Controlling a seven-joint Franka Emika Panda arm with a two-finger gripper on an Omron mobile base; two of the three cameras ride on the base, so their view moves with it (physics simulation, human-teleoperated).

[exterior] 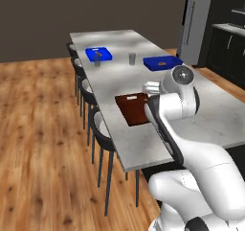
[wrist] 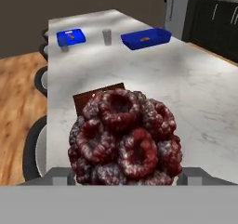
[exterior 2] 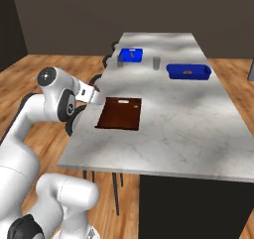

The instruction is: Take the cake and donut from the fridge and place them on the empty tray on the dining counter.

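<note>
**Cake carried in over the tray**

The step in hand looks like setting the cake (wrist: 124, 139) on the dark reddish-brown tray (exterior 2: 119, 113), which lies bare near the edge of the marbled surface (exterior 2: 188, 119). To do it well, the arm should bring the cake over the tray's middle, lower it until it rests, then release. The hand (wrist: 124, 174) stands wide, its fingers clasping the cake on both sides, above the surface's near edge.

dark red-brown lumpy cake (wrist: 124, 139): bumpy, frosted sheen | long grey-white marbled dining counter (exterior: 215, 115): smooth stone, faint gloss | flat reddish-brown tray (exterior 2: 119, 114): wood-toned, matt
</note>
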